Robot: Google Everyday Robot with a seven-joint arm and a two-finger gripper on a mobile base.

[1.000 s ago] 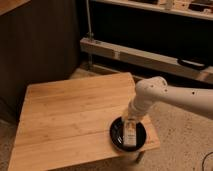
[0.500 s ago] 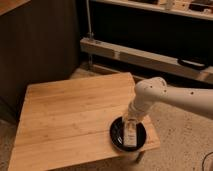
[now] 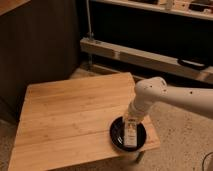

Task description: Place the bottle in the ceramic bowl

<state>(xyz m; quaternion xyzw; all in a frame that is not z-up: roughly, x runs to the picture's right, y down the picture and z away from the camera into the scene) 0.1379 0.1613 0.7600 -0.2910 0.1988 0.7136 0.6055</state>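
Observation:
The glossy black ceramic bowl (image 3: 117,137) sits on the front right corner of the wooden table (image 3: 65,115). The small white-cream bottle (image 3: 130,135) lies or leans inside the bowl, its pale label with dark marks facing up. My gripper (image 3: 131,120) comes down from the white arm (image 3: 170,97) at the right and sits right over the top end of the bottle, above the bowl.
A dark cabinet wall stands behind the table at the left. A metal shelf rail (image 3: 145,52) runs along the back right. Speckled floor (image 3: 185,145) lies to the right of the table. The bowl is near the table's right edge.

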